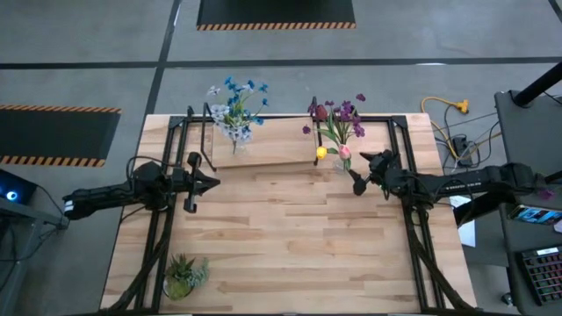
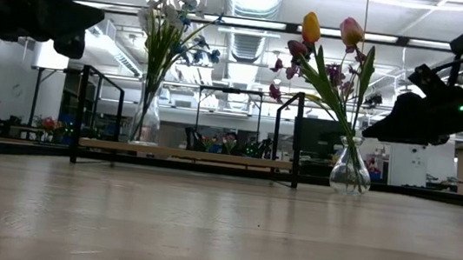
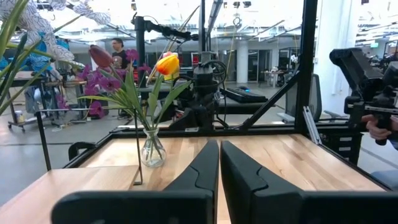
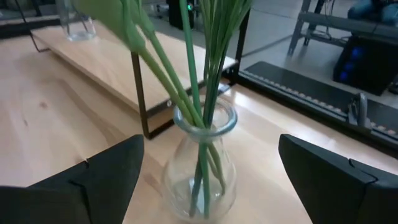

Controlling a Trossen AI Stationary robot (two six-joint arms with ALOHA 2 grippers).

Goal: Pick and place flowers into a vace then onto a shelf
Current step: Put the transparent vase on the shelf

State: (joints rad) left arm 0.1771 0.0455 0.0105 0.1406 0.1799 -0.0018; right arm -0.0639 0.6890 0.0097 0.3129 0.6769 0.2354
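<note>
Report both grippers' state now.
Left gripper: jaws closed, holding nothing.
Right gripper: jaws open either side of the glass vase, not gripping.

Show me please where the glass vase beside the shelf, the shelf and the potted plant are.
glass vase [image 4: 200, 171]: right wrist view, on its clear belly.
shelf [image 1: 268, 147]: high view, on the bare plank.
potted plant [image 1: 183, 274]: high view, on its spiky leaves.

High view: overhead, straight down on the whole table. Low view: tabletop height, level toward the far shelf. Wrist views: close, forward past each arm's fingers. All share the right-hand vase.
</note>
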